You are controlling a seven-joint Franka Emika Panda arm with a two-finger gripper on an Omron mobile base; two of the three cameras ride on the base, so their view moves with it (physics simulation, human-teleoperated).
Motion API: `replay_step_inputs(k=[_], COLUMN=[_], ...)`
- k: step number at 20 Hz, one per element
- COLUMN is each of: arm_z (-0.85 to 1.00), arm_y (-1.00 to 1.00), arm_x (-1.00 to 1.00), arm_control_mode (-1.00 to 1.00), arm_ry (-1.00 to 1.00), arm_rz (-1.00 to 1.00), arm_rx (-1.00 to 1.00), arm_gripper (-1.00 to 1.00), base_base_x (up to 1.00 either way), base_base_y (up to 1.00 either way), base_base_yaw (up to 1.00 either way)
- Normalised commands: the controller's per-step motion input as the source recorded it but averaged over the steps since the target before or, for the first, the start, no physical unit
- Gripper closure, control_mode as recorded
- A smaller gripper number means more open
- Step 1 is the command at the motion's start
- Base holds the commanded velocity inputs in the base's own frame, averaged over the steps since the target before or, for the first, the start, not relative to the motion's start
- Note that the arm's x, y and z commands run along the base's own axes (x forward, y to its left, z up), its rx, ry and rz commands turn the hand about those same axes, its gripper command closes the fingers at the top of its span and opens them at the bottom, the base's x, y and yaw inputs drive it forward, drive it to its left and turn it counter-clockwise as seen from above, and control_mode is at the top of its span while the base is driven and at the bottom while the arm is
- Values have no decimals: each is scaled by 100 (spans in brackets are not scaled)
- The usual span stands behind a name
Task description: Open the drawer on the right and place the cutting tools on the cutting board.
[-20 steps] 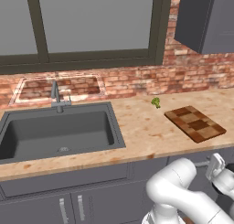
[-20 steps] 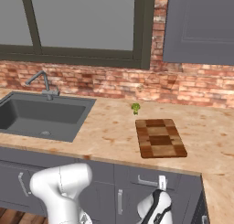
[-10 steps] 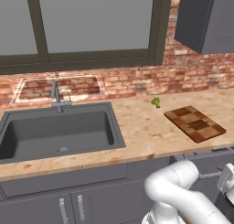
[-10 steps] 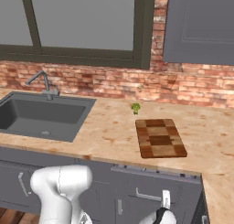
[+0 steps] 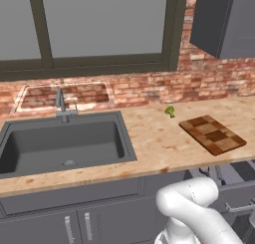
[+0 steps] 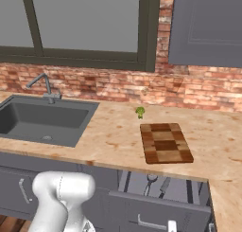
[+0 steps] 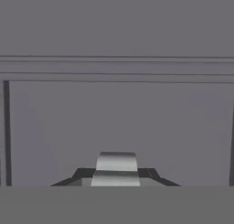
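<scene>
The drawer [image 6: 156,208] under the counter's right end stands pulled partway out, its grey inside showing. In it lie the cutting tools: a slim dark scissors-like piece [image 6: 150,182] and a second dark slim piece [image 6: 163,186] beside it. The checkered wooden cutting board [image 6: 165,142] rests bare on the counter just above the drawer, also seen in the left base view [image 5: 212,134]. My gripper [image 7: 115,175] is shut on the drawer's silver bar handle [image 7: 116,163], facing the flat grey front. A white part of the hand [image 6: 171,225] sits at the drawer front's lower edge.
A small green broccoli floret [image 5: 170,110] sits on the counter behind the board. The sink [image 5: 64,146] with its faucet [image 5: 61,103] takes up the left. A brick wall runs behind, and a grey wall cabinet [image 6: 205,27] hangs above the right end.
The drawer has slid out toward me, from nearly closed to partway open, with the gripper holding its handle and moving back and down. Tools inside have come into sight.
</scene>
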Motion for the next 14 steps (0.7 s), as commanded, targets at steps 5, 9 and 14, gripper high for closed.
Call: replay_step_inputs(k=[5, 9, 14], arm_z=[-15, -7, 8], arm_y=[-12, 0, 5], arm_x=[-100, -77, -24], arm_control_mode=[-100, -100, -100], arm_ry=[-2, 0, 0], arm_rz=[0, 0, 0], arm_rx=[0, -4, -4], arm_gripper=[100, -100, -100], base_base_x=[0, 0, 0], base_base_y=[0, 0, 0], base_base_yaw=[0, 0, 0])
